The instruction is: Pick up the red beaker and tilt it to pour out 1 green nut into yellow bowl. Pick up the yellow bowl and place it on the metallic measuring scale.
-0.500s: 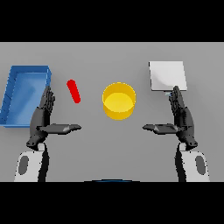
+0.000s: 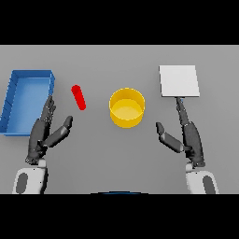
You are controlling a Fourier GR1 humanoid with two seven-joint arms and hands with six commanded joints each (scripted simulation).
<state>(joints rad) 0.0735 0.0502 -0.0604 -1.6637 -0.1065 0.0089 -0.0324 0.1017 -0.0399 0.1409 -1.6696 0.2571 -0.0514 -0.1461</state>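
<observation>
Red and slim, the beaker (image 2: 78, 97) stands upright on the grey table (image 2: 119, 158), untouched, between a blue tray (image 2: 29, 80) on the robot's left and the yellow bowl (image 2: 127, 108) at centre. The left hand (image 2: 46, 133) rests just below it, fingers straight and released, holding nothing. The right hand (image 2: 184, 133), likewise relaxed and empty, sits below the pale metallic scale (image 2: 179, 80). To start well, the left hand should probably close around the beaker's middle, keeping its mouth level until over the bowl. No nut is visible.
</observation>
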